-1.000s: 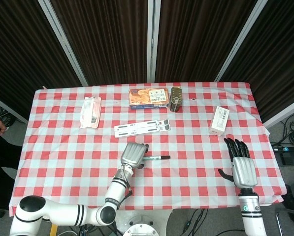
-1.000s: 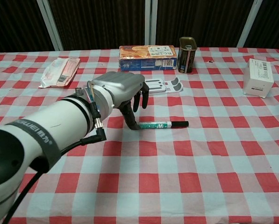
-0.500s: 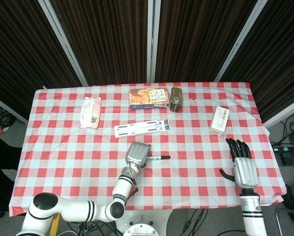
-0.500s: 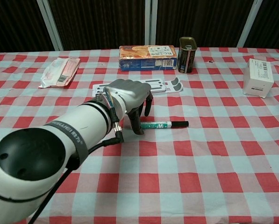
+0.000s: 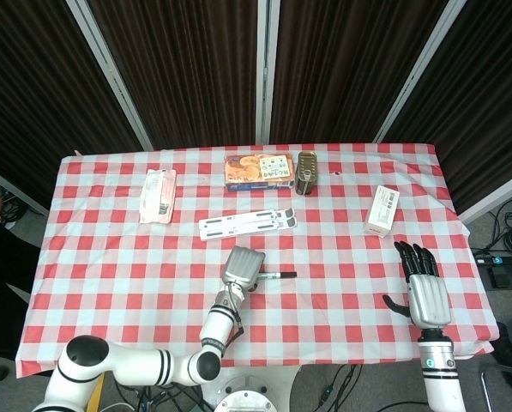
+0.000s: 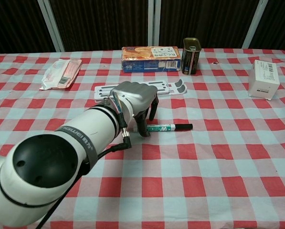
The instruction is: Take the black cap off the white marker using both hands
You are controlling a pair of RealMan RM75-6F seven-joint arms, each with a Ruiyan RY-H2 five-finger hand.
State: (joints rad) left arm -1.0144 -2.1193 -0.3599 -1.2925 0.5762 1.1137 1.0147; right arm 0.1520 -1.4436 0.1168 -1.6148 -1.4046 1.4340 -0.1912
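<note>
Checkered tablecloth (image 5: 110, 257) carries the white marker (image 6: 162, 128), black cap (image 6: 183, 126) pointing to 3 o'clock. My left hand (image 6: 136, 98) curls over its barrel end; no grip yet. My right hand (image 5: 424, 287) rests spread, holding nothing.

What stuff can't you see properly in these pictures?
- Left end of the marker: both views, covered by the left hand.
- Whether those fingers actually grip it: cannot tell from the head view, the hand's back hides them.
- Right hand: outside the chest view.
- Print on the small white box: too small, head view.
</note>
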